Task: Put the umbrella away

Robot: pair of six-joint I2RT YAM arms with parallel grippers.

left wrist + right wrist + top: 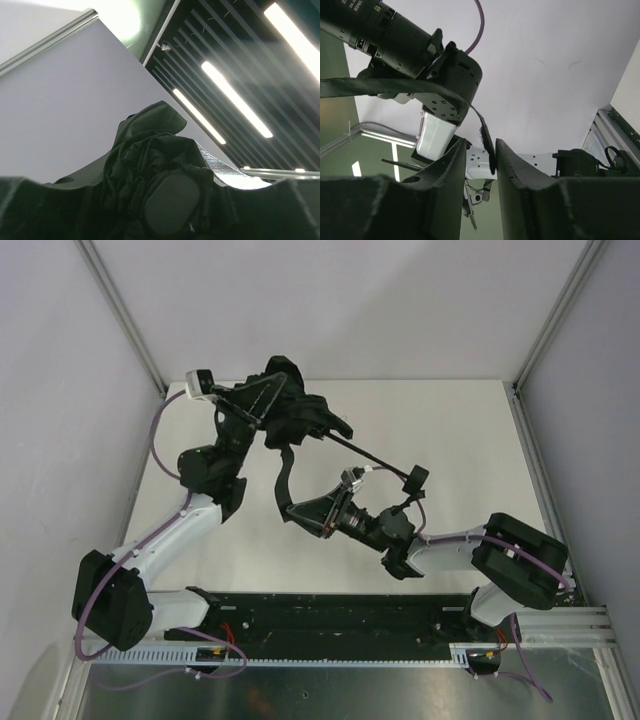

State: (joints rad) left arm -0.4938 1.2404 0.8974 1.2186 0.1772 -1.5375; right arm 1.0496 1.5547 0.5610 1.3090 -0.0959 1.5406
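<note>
Black fabric, bunched and crumpled, marks the umbrella (pixel 300 418) at the upper centre of the overhead view. It is collapsed but not yet wrapped, and held up off the white surface (pixel 450 430). The left fingers (pixel 275 408) are pinching the wad of canopy (pixel 150 165). In the left wrist view cloth fills the whole space between them, so this arm appears to be acting as the anchor. From the bundle the thin shaft (pixel 370 455) slants toward the lower right of the frame and ends in the small handle (pixel 415 478), which hangs free with nothing touching it.

A closure strap (pixel 284 475) droops from the canopy toward the lower centre, where the right fingers (pixel 298 508) meet it. In the right wrist view the strap's tabbed end (pixel 487 142) stands in the narrow gap between those fingers. It lies against the one on the right of the frame, with a sliver of space on its other side, so they are slightly parted and not yet pinching it.

The split looks deliberate. One arm steadies the loose folds while the other goes for the strap, which probably has to be drawn round the canopy to bind it before the umbrella can be stowed.
</note>
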